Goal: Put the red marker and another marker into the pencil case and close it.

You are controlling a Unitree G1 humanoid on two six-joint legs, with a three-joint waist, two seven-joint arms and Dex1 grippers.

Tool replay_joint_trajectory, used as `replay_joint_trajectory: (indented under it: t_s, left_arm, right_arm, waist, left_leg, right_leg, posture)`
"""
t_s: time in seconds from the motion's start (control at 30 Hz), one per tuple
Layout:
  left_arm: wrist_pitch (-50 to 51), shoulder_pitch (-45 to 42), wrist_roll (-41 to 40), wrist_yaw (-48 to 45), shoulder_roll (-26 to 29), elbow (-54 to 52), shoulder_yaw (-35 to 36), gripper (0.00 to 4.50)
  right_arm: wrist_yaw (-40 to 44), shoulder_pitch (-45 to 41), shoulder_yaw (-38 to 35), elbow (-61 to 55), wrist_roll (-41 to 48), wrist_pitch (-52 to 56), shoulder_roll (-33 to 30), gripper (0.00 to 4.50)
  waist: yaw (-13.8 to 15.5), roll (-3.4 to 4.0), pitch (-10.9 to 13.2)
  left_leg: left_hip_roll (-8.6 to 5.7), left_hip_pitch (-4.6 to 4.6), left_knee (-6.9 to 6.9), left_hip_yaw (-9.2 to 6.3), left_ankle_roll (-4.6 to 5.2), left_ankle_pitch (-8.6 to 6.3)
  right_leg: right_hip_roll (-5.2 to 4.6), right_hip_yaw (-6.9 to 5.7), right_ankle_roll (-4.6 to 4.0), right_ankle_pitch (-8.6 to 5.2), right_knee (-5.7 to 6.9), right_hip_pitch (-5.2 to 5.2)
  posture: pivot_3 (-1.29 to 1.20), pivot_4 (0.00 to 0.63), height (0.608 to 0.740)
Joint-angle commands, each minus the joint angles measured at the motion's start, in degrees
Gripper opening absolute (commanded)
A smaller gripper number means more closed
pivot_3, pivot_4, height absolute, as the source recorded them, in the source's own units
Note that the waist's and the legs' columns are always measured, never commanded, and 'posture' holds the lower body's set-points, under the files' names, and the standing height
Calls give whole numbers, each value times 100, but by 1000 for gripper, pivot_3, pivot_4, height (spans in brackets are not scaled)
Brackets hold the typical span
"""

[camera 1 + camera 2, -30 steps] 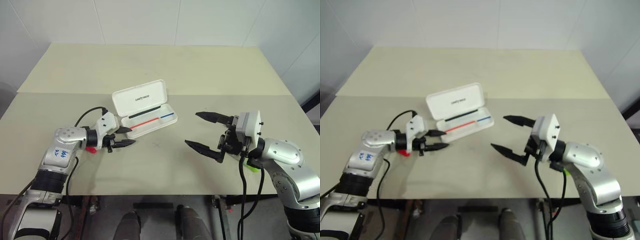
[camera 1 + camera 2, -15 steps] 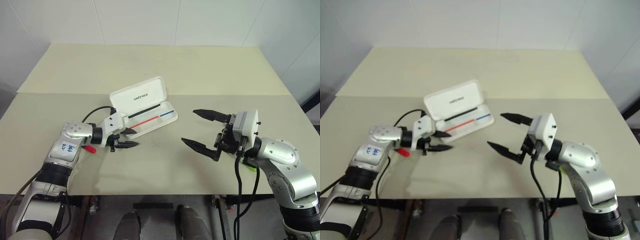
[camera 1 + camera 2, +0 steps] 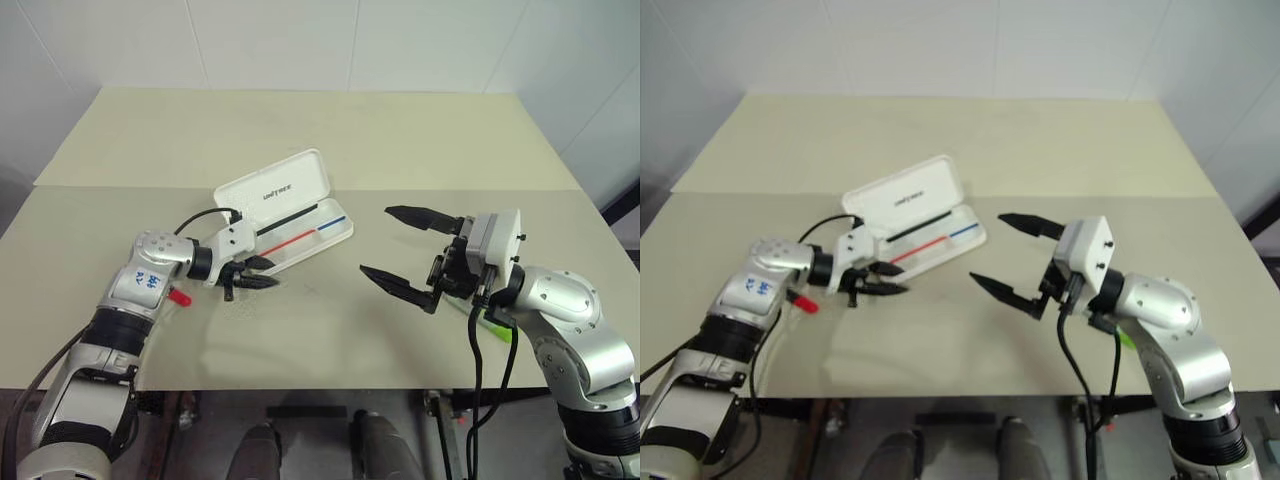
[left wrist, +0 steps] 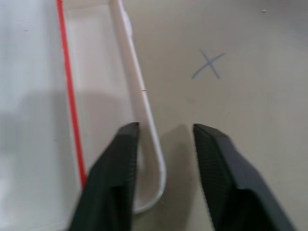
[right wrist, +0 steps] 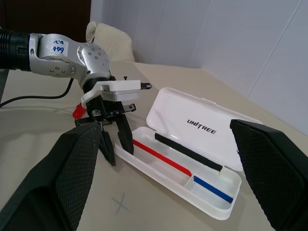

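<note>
White pencil case (image 3: 290, 215), two markers.

White pencil case (image 3: 300, 205), red-blue stripes

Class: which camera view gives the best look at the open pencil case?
The right wrist view: the whole pencil case shows, with its raised lid, printed name and red and blue stripes in the tray. Both eye views show it whole but small, at the left gripper. The left wrist view shows one tray corner between that gripper's fingers.

Even, bright overhead light is falling on the bench (image 3: 400, 140), casting soft shadows; the left wrist view is blurring close up.
</note>
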Motion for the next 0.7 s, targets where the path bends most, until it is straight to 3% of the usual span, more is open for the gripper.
replay_joint_trajectory:
  t_s: [0.03, 0.07, 0.1, 0.4, 0.7]
  left_arm:
    - [-51, -75, 250, -89, 48, 111, -157, 388]
    - [-77, -84, 282, -126, 62, 107, -179, 66]
    - [-148, -98, 329, -165, 76, 105, -205, 25]
    - [-333, -107, 292, -322, -25, -55, -149, 25]
    - [-116, 16, -80, -538, -216, -954, -48, 25]
  right_arm:
    - [-65, -92, -77, -204, 14, -86, 13, 4500]
    - [-69, -104, -83, -203, 19, -83, 11, 4500]
    - [-66, -122, -91, -193, 24, -79, 3, 4500]
    - [-11, -204, -132, -150, 78, -10, -65, 4500]
    - [54, -158, -252, -114, 193, 83, -201, 4500]
  waist:
    - [2, 0, 0]
    - [10, 1, 0]
    - [15, 2, -1]
    - [17, 1, -1]
    - [32, 0, 0]
  left_leg:
    - [0, 0, -2, 0, 0, 0]
    - [0, 0, -2, 0, 0, -1]
    - [0, 0, -3, 0, 1, -2]
    - [0, 0, -2, -3, 1, -2]
    - [-2, -12, -1, -7, 0, -3]
  right_leg:
    - [0, 0, 11, 2, 0, 0]
    - [0, 0, 19, 3, 1, 0]
    - [-1, 0, 23, 1, 2, 0]
    - [-1, -2, 22, 0, 4, 0]
    - [-2, -4, 26, -1, 0, -1]
  posture:
    - [0, 150, 740]
    - [0, 150, 740]
    - [0, 150, 740]
    - [0, 150, 740]
    - [0, 150, 740]
